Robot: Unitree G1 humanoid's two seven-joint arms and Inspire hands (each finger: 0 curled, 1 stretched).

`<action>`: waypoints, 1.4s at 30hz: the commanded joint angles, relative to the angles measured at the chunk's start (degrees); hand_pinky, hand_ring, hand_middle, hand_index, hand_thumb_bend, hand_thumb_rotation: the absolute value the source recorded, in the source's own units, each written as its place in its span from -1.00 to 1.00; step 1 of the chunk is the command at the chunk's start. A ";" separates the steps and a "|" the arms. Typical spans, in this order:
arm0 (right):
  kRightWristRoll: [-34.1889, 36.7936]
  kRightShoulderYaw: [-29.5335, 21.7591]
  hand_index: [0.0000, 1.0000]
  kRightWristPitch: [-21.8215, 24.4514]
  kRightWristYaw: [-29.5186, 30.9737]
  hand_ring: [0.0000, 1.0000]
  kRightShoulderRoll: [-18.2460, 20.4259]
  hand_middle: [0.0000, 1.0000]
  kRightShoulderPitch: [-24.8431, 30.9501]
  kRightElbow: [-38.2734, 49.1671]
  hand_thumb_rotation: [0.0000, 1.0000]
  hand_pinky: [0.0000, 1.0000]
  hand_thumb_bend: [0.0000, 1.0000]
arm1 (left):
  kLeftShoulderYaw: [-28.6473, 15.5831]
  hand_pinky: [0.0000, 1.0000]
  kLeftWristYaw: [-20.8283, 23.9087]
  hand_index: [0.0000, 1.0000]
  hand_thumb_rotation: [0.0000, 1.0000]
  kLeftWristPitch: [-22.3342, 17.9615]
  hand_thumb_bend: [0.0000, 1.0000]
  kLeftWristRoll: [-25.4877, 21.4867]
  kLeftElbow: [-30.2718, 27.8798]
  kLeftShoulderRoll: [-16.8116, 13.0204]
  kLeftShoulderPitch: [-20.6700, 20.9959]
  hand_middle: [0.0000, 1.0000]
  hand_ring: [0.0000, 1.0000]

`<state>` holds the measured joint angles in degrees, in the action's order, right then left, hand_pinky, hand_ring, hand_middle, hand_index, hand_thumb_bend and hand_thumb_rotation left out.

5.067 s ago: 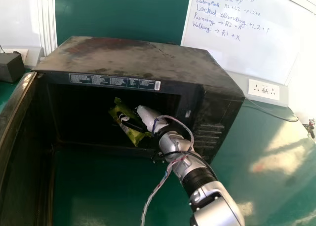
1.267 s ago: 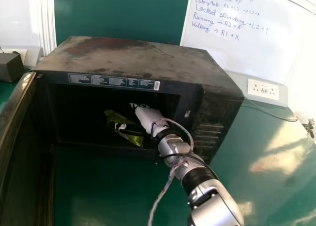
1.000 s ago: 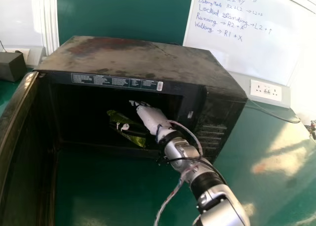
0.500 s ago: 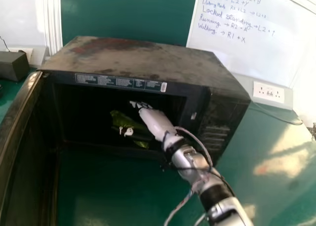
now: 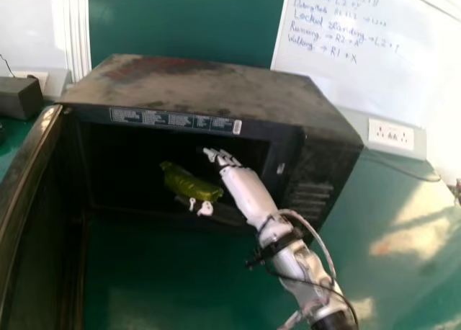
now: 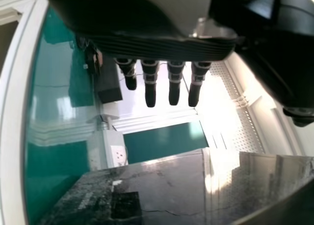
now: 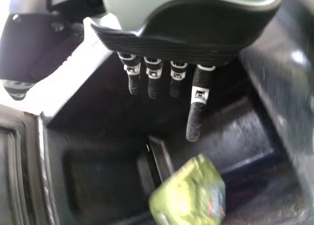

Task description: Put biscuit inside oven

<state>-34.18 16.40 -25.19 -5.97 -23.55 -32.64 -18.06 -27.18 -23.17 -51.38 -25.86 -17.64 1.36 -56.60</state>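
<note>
Hovering in oven (image 5: 209, 81): R hand (image 5: 248, 192), fingers (image 7: 195, 122) ext.

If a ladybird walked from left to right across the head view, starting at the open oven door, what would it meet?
Open oven door → green biscuit packet → the back of the robot's right hand → white wall socket.

Green panel (image 5: 180, 20) behind, whiteboard (image 5: 353, 78) with handwriting right of it. White socket plate (image 5: 391, 134) below the whiteboard. Green counter (image 5: 403, 294), bright light patches (image 5: 407, 236) on its right side.
</note>
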 commanded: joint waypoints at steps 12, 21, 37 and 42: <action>9.64 -9.86 1.00 1.73 8.10 1.00 -2.95 1.00 12.86 19.71 1.00 0.10 1.00 | 1.30 0.70 -2.35 0.84 0.87 -1.22 0.77 -4.23 1.17 -1.70 1.29 0.90 0.88; 18.42 -13.68 1.00 4.31 13.45 1.00 -2.11 1.00 19.50 26.44 0.99 0.49 1.00 | 1.34 0.76 -3.35 0.87 0.83 -4.10 0.67 -3.76 2.43 -1.49 2.44 0.90 0.87; 56.74 -22.41 1.00 22.39 32.45 1.00 -3.01 1.00 30.10 36.52 0.95 0.61 1.00 | -2.99 0.92 -2.97 0.96 1.00 -21.12 0.64 5.36 13.98 -5.57 8.74 1.00 1.00; 63.92 -25.32 1.00 29.30 34.88 1.00 -3.40 1.00 31.85 38.79 0.96 0.53 1.00 | -2.89 0.98 -2.01 1.00 1.00 -21.38 0.66 7.25 14.75 -7.55 7.53 1.00 1.00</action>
<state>27.52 -7.79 1.99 28.33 -26.53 -1.32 19.53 -29.93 -25.60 -72.37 -19.07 -3.36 -5.10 -48.19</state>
